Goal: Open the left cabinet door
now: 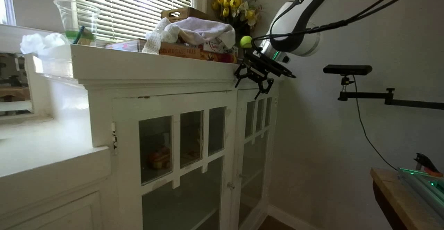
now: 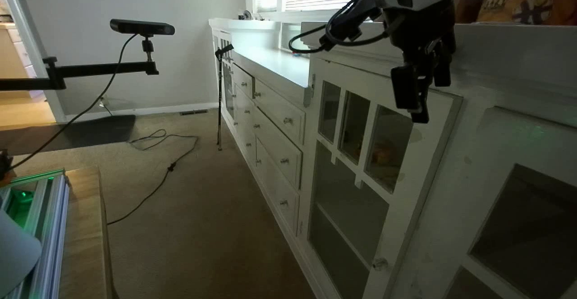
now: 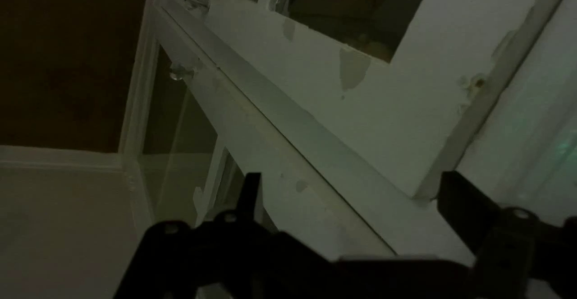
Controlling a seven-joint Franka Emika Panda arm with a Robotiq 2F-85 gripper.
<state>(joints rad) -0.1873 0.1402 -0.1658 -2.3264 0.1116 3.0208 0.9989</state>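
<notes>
The left cabinet door [image 1: 189, 169] is white with glass panes and a clear knob [image 1: 230, 186]. It also shows in an exterior view [image 2: 354, 166] and in the wrist view [image 3: 396, 123]. Its free edge shows as a strip; I cannot tell whether it stands slightly ajar. The twin door [image 1: 256, 136] is beside it; its knob [image 3: 180, 71] shows in the wrist view. My gripper [image 1: 246, 92] is open and empty, pointing down in front of the doors' top, near where they meet. In the wrist view its fingers [image 3: 351, 177] are spread, one near the left door's top corner.
Boxes [image 1: 180, 51], a cloth [image 1: 204, 30], a plastic cup [image 1: 78, 22] and yellow flowers [image 1: 230, 1] stand on the cabinet top. A tennis ball [image 1: 246, 41] is by the wrist. A camera on a bracket [image 1: 347, 69], a wooden table [image 1: 392, 188] and drawers [image 2: 275, 154] are around.
</notes>
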